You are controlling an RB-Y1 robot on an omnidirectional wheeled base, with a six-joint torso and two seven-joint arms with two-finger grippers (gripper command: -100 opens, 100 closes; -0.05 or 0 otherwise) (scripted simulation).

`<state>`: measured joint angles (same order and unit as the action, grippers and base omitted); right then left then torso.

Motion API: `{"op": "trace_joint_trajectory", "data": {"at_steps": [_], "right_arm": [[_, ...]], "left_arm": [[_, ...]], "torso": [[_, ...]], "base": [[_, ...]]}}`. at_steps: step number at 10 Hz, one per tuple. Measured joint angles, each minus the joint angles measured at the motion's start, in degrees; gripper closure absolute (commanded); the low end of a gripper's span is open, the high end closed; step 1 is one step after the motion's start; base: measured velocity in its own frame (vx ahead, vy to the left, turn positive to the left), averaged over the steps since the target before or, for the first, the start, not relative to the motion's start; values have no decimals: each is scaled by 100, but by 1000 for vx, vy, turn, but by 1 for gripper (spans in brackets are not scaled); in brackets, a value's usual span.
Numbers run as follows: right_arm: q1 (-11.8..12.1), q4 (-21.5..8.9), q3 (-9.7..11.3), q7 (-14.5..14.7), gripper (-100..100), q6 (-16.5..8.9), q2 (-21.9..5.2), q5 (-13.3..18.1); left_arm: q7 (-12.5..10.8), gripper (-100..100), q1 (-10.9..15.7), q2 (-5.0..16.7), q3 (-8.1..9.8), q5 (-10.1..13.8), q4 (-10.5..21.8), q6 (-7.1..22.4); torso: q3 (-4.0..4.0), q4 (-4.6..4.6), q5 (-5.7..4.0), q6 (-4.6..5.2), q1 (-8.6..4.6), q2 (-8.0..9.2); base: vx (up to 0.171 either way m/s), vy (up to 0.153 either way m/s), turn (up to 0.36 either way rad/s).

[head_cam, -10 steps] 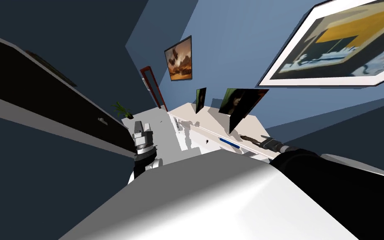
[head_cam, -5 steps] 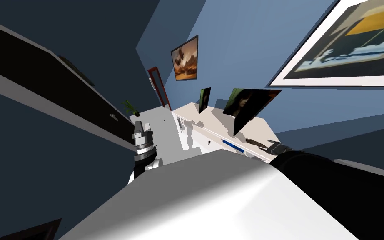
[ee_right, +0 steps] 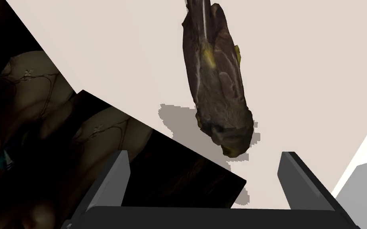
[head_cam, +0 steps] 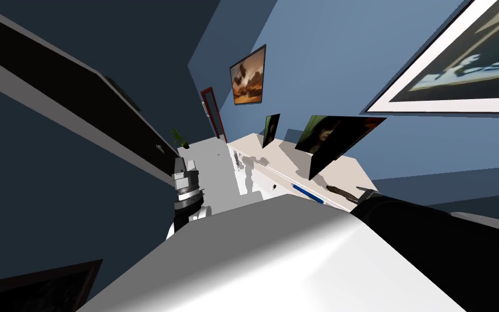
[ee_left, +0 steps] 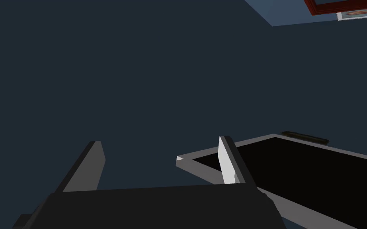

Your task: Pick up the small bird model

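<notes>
Beige top, likely sideboard, bears brown bird; blue wall.

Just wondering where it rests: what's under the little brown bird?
The bird lies on a pale beige cabinet top, with its grey shadow spreading beside it. The patch directly beneath its body is covered, so it cannot be seen.

Ahead of me: blue walls, orange-toned framed picture, dark red door frame, cream-topped white sideboard bearing two dark standing photographs. Pale grey floor; small green potted plant at its far end.
</notes>
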<state>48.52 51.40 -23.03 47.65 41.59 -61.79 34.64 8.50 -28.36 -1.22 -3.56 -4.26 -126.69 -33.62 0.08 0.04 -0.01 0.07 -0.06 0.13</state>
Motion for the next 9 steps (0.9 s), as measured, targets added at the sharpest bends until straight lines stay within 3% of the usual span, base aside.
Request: {"op": "trace_joint_trajectory", "data": {"at_steps": [2,4,7,8,9], "right_arm": [[208,-329,48,294,-100,53,-8,197],[278,-535,249,407,-100,-70,-78,424],[293,-857,414,648,-100,-46,-2,603],[286,-874,421,663,0,-38,-3,608],[286,-872,420,661,-100,-39,-3,607]], "left_arm": [[0,0,-1,0,1,0,0,0],[0,0,-1,1,1,0,0,0],[0,0,-1,1,1,0,0,0],[0,0,-2,0,1,0,0,0],[0,0,-2,0,1,0,0,0]], "torso": [[0,0,-2,4,-9,1],[0,0,-3,5,-14,0],[-2,0,-4,8,-13,-4],[-1,0,-2,10,-6,-2],[0,0,-1,10,-1,-1]], "base": [[-3,-31,268],[-2,-32,155],[9,-28,109],[0,0,0],[-33,-20,156]]}}
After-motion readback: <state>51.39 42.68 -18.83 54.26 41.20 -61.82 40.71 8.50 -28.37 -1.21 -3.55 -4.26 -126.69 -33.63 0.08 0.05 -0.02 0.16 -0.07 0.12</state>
